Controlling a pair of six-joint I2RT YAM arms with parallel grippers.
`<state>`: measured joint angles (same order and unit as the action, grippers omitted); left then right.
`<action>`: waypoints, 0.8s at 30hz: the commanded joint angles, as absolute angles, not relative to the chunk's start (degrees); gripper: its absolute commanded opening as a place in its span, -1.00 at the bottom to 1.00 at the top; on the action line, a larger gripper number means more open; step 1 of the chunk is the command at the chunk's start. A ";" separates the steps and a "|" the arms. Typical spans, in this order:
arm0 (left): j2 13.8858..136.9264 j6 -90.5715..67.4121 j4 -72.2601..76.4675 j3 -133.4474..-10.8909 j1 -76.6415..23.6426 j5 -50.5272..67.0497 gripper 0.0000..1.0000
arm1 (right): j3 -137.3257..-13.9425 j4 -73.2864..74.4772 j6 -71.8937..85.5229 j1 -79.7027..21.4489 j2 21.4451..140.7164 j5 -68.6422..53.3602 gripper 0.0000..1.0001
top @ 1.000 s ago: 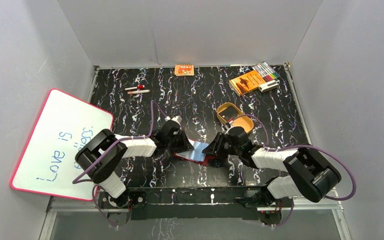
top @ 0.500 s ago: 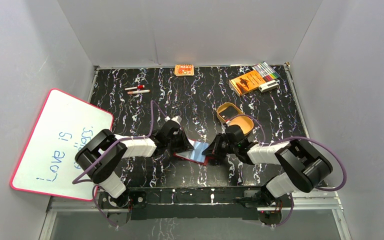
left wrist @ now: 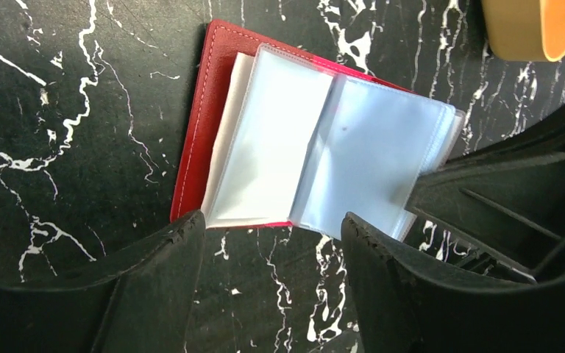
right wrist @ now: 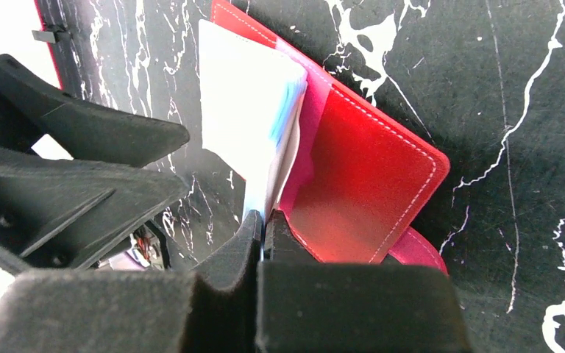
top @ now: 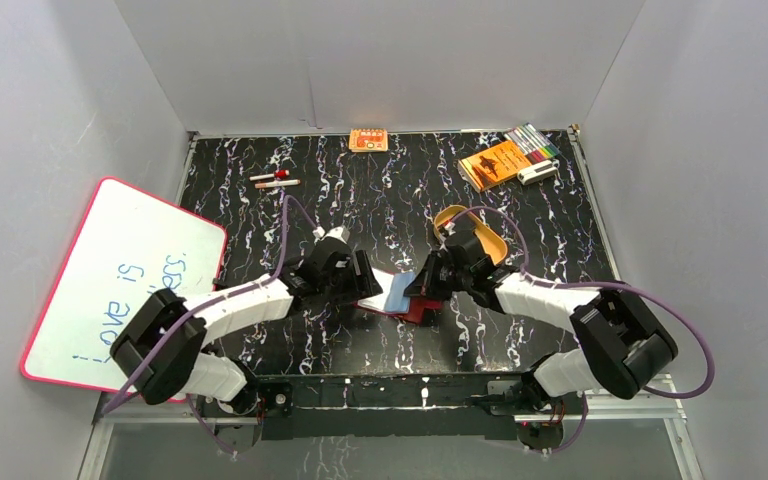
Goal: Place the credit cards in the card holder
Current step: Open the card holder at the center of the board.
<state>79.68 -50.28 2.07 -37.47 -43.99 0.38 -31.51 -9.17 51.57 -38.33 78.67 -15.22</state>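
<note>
The card holder (top: 412, 305) lies open on the black marble table, its red cover (left wrist: 197, 132) flat and its pale clear sleeves (left wrist: 371, 158) fanned out. My left gripper (left wrist: 272, 224) is open at the holder's edge, with bare table between its fingers. My right gripper (right wrist: 263, 219) is shut on the edge of the clear sleeves (right wrist: 243, 110), lifting them off the red cover (right wrist: 368, 184). In the top view the left gripper (top: 363, 283) and the right gripper (top: 423, 290) face each other across the holder. The credit cards are out of view.
A tan oval tray (top: 492, 246) sits just behind the right arm. At the back lie an orange booklet (top: 493, 163), markers (top: 533, 140) and a small orange box (top: 368, 140). Two pens (top: 275, 180) lie at the back left. A whiteboard (top: 110, 280) leans at the left.
The left gripper has opened and let go of the holder. The right gripper has closed on the sleeves and moved slightly toward the back.
</note>
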 commanded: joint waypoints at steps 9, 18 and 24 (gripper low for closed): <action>69.62 -49.56 7.65 -36.15 -43.97 7.63 0.35 | -46.29 3.87 44.06 -42.55 85.31 -16.06 -1.00; 71.53 -51.43 18.25 -34.62 -43.95 17.71 0.22 | -49.46 5.89 46.26 -44.39 88.01 -16.96 -1.00; 74.01 -49.64 14.61 -35.11 -43.95 15.12 0.16 | -48.43 2.95 49.36 -44.45 87.68 -19.66 -1.00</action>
